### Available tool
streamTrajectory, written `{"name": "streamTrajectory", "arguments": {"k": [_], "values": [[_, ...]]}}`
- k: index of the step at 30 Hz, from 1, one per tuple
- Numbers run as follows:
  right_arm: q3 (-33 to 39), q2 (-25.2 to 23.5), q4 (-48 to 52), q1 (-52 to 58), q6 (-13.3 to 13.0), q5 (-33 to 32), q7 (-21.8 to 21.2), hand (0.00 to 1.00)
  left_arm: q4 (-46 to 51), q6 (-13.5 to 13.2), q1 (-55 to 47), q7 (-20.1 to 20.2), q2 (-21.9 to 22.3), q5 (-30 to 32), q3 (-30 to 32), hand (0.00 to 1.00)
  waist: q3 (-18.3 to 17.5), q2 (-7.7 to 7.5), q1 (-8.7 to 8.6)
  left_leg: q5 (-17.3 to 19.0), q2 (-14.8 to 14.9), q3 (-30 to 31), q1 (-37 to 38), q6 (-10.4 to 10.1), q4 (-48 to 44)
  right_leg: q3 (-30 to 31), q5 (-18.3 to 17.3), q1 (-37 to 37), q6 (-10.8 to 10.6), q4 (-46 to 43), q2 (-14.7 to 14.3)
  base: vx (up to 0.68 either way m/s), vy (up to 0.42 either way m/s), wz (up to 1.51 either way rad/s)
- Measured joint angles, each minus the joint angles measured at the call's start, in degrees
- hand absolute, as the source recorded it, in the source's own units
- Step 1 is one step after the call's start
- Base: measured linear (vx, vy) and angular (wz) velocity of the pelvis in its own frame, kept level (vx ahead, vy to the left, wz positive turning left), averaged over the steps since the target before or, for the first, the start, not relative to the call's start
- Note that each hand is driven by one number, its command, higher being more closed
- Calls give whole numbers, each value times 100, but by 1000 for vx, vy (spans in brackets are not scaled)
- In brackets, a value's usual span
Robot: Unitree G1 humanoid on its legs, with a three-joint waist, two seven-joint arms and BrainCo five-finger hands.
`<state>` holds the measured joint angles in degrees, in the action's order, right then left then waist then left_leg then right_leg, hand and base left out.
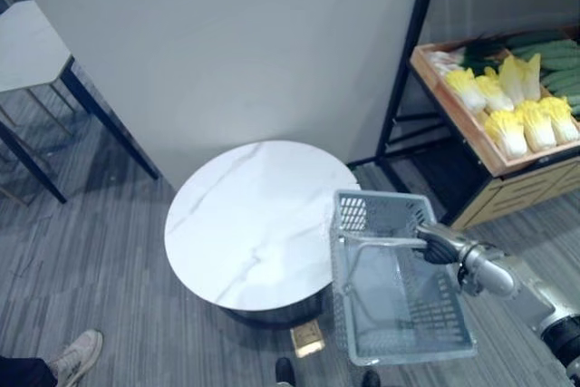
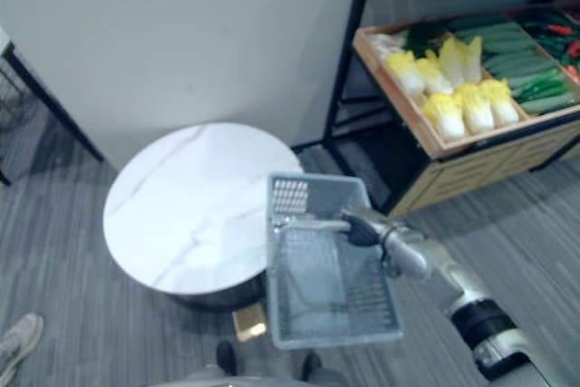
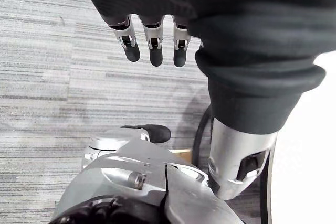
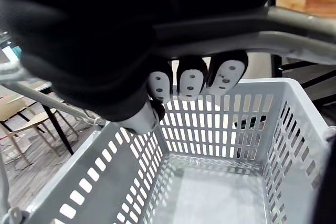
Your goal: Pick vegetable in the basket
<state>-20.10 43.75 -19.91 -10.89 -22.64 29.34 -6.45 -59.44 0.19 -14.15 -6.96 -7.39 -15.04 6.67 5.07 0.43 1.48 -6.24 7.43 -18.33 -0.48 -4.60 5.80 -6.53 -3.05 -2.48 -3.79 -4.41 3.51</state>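
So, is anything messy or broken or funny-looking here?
No, nothing stands out. The grey basket hangs from the right hand, whose fingers curl round its handle, and it has nothing inside. The cabbages lie tidily in their wooden crate.

1. This is a shop, laid out like a grocery corner.
2. A black metal rack [image 1: 405, 65] holds a tilted wooden crate [image 2: 395, 95] of pale yellow cabbages [image 1: 507, 129] and long green vegetables [image 1: 557, 65], set out in rows.
3. There is a grey plastic shopping basket [image 1: 381, 215] with a carry handle.
4. The room has a grey carpet floor [image 1: 100, 260], a plain white wall [image 1: 227, 43] and 1 round marble counter [image 1: 249, 224].
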Motion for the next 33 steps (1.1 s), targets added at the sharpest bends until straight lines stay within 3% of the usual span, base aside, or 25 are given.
{"name": "streamTrajectory", "arguments": {"k": [2,5,10,11,12,13,14,15,16,17,18,19,20,21,22,23,25,28,29,30,31,32,33], "values": [[270,-35,-106,183,-6,15,19,100,-1,-3,5,42,46,16,-3,0,0,3,-54,21,-59,-28,68,27,-10,64,-118,-58,-36,-232,66,37,50,-11],[716,-123,-93,547,67,192,222,100,-1,-1,-36,56,37,39,-41,0,53,-101,-280,104,-245,-172,272,110,-23,259,-348,-243,-112,-800,261,31,74,-20],[1103,-286,-2,814,175,215,363,100,24,-5,123,228,-167,282,-361,0,119,-223,-387,222,-385,-807,236,343,-109,746,25,-538,-325,-695,282,-12,76,-68],[1112,-352,121,764,185,227,374,100,33,-13,196,285,-218,280,-338,0,150,-266,-395,426,-300,-1109,35,481,-433,891,336,-617,-302,-336,245,-110,53,-152],[1109,-508,170,589,161,229,409,100,18,-29,182,302,-174,265,-195,0,212,-195,-270,510,-58,-1688,10,629,-454,241,290,-655,211,-400,395,-139,34,-170],[1102,-604,168,508,135,227,431,100,23,-35,196,299,-177,249,-179,0,286,-170,-299,533,57,-1874,22,643,-552,-364,12,-827,585,-1044,522,-143,33,-177],[1086,-754,168,489,58,218,469,100,57,-49,205,293,-177,192,-172,0,325,-119,-316,675,373,-2149,-26,629,-866,-1317,-132,-876,800,-1943,764,-108,53,-166],[1034,-865,168,460,-41,223,468,100,79,-48,193,283,-212,104,-105,0,327,-172,-218,950,668,-2504,-56,599,-1338,-1988,-7,-706,894,-2523,1148,-88,36,-166],[1001,-905,168,413,-86,231,468,100,87,-41,192,287,-228,65,-71,0,331,-224,-167,1095,777,-2666,-55,562,-1571,-2173,74,-628,904,-2585,1285,-134,-36,-189],[899,-961,132,233,-134,290,468,100,76,-18,273,274,-243,15,15,0,371,-255,-107,1241,953,-2857,-75,440,-1812,-2378,289,-637,1083,-2123,971,-226,-89,-193],[829,-1038,133,117,-157,332,473,100,6,-2,292,267,-114,11,62,0,303,-5,8,1103,1236,-3023,-101,438,-1646,-2220,392,-463,1142,-1451,517,-241,-102,-187],[829,-1072,156,110,-163,333,482,100,19,-26,307,263,-108,11,55,0,318,-60,8,1060,1239,-3247,-27,431,-1593,-2316,126,-446,1144,-1754,604,-184,-83,-140],[829,-1134,135,117,-163,333,512,100,7,-40,322,213,-151,9,44,0,311,-209,-35,1029,1170,-3439,42,416,-1594,-2366,-317,-251,738,-2012,799,-99,-108,-103],[822,-1194,127,115,-149,339,512,100,11,-28,370,148,-181,-5,82,0,309,-396,14,992,1121,-3608,56,391,-1610,-2362,-526,117,350,-1495,871,-92,-137,-95],[816,-1213,125,111,-132,346,512,100,10,-13,408,111,-188,-2,90,0,303,-465,34,953,1117,-3696,49,375,-1617,-2350,-563,220,203,-1124,816,-106,-235,-87],[748,-1211,112,90,-89,346,511,100,-20,-5,442,63,-190,8,127,0,323,-435,42,837,1193,-3819,51,361,-1620,-2379,-464,380,-27,-609,620,-126,-235,-58],[617,-1210,130,232,44,334,492,100,-97,-11,410,33,-154,30,171,0,289,-310,-37,590,1357,-3889,124,298,-1618,-2287,-319,485,44,-286,307,-97,-198,-39],[613,-1184,350,335,221,331,449,100,-100,-46,414,41,-162,53,172,0,287,-287,-59,473,1601,-3871,159,284,-1776,-2151,-385,455,149,-272,120,-79,-143,-23],[612,-1181,396,354,265,325,436,100,-100,-66,405,42,-160,52,176,0,290,-289,-47,455,1692,-3615,143,310,-1943,-2046,-413,458,192,-270,71,-53,-129,-51],[608,-1182,403,354,272,317,420,100,-101,-86,394,50,-158,52,190,0,294,-281,7,440,1782,-3163,109,332,-2168,-1880,-416,460,201,-270,25,-15,-137,-89],[591,-1183,477,360,286,275,381,100,-108,-94,360,53,-101,44,207,0,299,-265,19,365,1781,-2174,-55,431,-2574,-1557,-407,455,217,-272,12,0,-80,-95],[565,-1185,515,355,305,254,366,100,-113,-109,330,53,-65,36,207,0,314,-279,29,535,1675,-1724,-167,326,-2676,-1376,-372,451,263,-273,38,26,2,-113],[536,-1196,564,327,322,221,341,100,-114,-135,286,67,20,18,208,0,315,-324,45,917,1313,-958,-249,151,-2674,-1086,-327,336,311,-294,119,30,88,-105]]}}
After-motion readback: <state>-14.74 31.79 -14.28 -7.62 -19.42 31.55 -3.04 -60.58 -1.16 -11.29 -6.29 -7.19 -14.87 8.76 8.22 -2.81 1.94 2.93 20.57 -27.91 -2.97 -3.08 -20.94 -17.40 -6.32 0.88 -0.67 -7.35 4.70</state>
